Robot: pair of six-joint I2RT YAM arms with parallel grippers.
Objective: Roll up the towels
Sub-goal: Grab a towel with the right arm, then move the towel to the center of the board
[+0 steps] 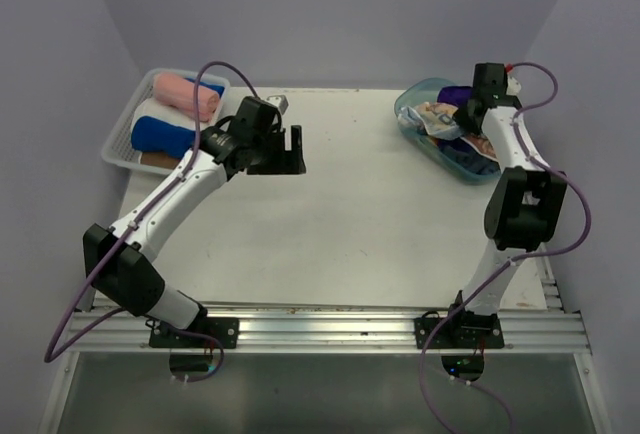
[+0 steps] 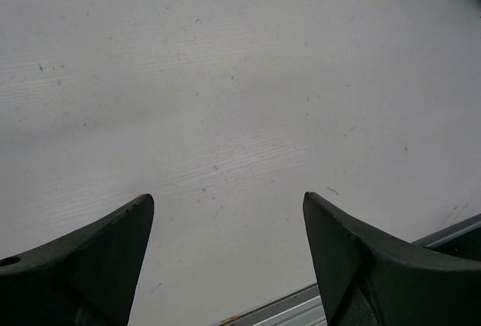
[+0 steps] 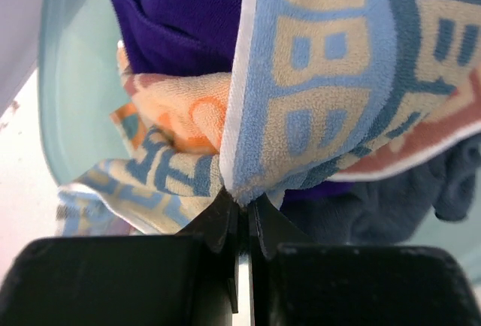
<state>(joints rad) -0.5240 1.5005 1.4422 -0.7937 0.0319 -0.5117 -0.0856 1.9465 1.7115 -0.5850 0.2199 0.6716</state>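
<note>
At least five towels lie rolled in the basket (image 1: 115, 151) at the far left: a pink roll (image 1: 187, 95), a white roll (image 1: 157, 112), a brown roll and two blue rolls (image 1: 160, 135). The step in hand looks like fetching the next one from the tub (image 3: 75, 116) at the far right. The right gripper (image 3: 242, 207) is down in the tub, its jaws pressed together on the white-hemmed edge of the printed towel (image 3: 331, 78), which runs away from the pinch in a fold. That towel lies crumpled on the heap, touching a purple towel (image 3: 180, 10) behind it and a grey-blue cloth (image 3: 428, 183) beside it. The left gripper (image 2: 227, 198) hovers over bare table (image 2: 225, 78) near the basket, jaws spread wide, holding nothing.

Next comes a straight lift, so the printed towel peels off its neighbours without dragging them over the rim, then a carry to mid-table to lay it flat. The pinch takes only a thin edge, so a slow pull seems safer. The left gripper is free to take a second corner for spreading.
</note>
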